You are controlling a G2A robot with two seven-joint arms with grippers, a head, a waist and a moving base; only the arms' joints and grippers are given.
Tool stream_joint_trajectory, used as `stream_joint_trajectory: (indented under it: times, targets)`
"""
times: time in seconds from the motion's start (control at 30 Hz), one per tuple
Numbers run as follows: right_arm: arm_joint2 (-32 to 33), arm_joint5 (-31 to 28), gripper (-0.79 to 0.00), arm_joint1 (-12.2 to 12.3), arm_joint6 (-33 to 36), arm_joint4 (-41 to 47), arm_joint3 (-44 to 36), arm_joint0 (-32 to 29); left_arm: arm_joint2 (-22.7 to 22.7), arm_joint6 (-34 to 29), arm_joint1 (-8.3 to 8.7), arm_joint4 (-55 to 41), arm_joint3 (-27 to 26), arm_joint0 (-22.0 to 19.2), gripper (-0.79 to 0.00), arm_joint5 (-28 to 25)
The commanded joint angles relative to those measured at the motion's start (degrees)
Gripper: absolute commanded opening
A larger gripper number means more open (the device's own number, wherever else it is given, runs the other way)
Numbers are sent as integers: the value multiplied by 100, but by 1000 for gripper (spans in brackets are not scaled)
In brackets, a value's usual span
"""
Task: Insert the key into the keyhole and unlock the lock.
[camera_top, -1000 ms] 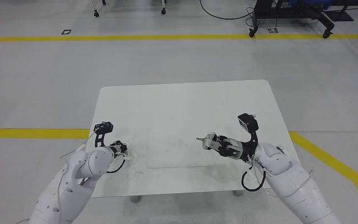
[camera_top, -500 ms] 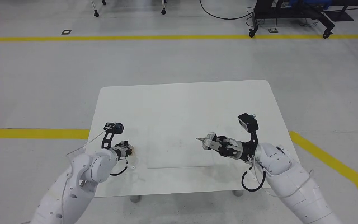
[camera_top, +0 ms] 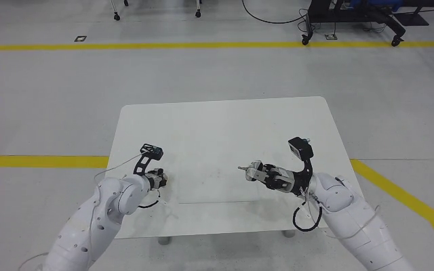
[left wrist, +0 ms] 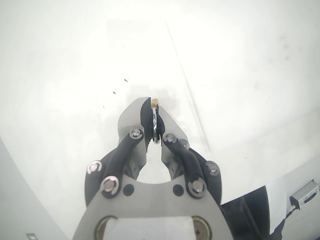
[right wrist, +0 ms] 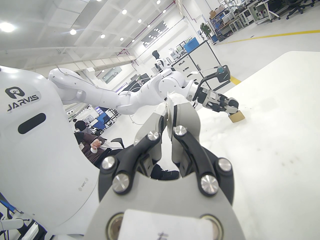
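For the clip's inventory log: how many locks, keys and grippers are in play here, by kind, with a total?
lock: 1, held in the left gripper
key: 1, held in the right gripper
grippers: 2
Total: 4

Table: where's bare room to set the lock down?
The far half of the table is bare, as is the stretch between the left hand, holding the lock, and the right hand. Crowded just around both hands, near the front edge.
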Motion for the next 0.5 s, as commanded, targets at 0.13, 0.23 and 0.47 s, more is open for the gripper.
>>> stream_joint_trajectory:
  times: [0.13, 0.23, 0.47]
  targets:
    - [0, 0, -785, 0, 0, 0, 0, 0, -33, -52, -25, -23, 21, 6, -785, -15]
    - [0, 0, -785, 0, 0, 0, 0, 0, -61, -73, -31, -4, -7, 41, -717, 4]
    - [0, 0, -785, 0, 0, 0, 0, 0, -147, -155, -36, 56, -97, 132, -576, 41]
